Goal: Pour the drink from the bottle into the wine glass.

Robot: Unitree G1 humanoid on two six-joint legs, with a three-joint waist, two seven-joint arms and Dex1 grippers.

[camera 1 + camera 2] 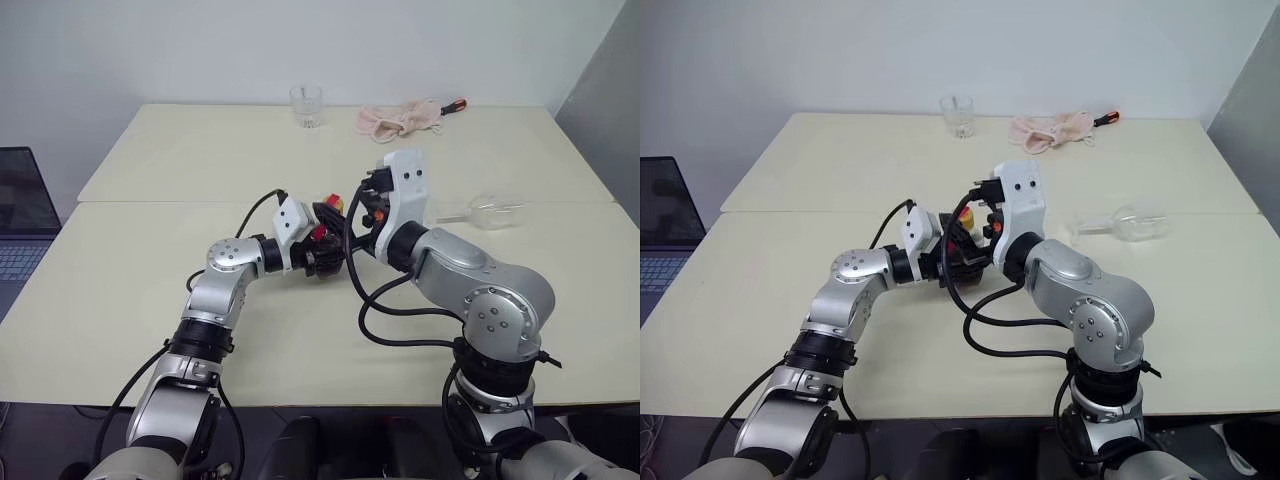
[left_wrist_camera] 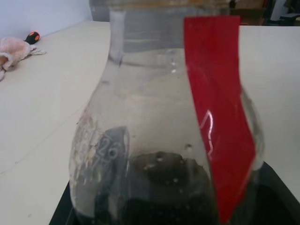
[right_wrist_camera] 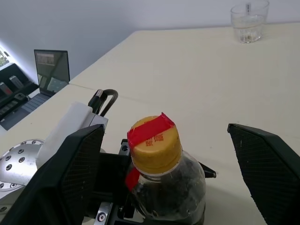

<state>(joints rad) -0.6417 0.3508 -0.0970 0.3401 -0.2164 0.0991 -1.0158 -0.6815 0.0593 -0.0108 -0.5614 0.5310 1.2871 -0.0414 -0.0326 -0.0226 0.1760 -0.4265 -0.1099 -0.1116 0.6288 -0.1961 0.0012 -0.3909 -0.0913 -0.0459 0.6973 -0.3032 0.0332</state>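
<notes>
My left gripper (image 1: pixel 322 255) is shut on the body of the small clear bottle (image 1: pixel 325 238), holding it upright over the middle of the table. The bottle (image 3: pixel 166 187) has a yellow cap (image 3: pixel 154 143) with red tape and a red label strip (image 2: pixel 220 117). The dark drink (image 2: pixel 159 187) sits low in it. My right gripper (image 3: pixel 171 154) is open, with one black finger (image 3: pixel 79 164) on each side of the cap and clear of it. The wine glass (image 1: pixel 495 210) lies on its side on the table to the right.
A short clear tumbler (image 1: pixel 306 105) stands at the far edge of the cream table (image 1: pixel 150 300). A pink cloth (image 1: pixel 398 118) and an orange-and-black screwdriver (image 1: pixel 455 104) lie beside it. A laptop (image 1: pixel 20 215) sits off the table's left side.
</notes>
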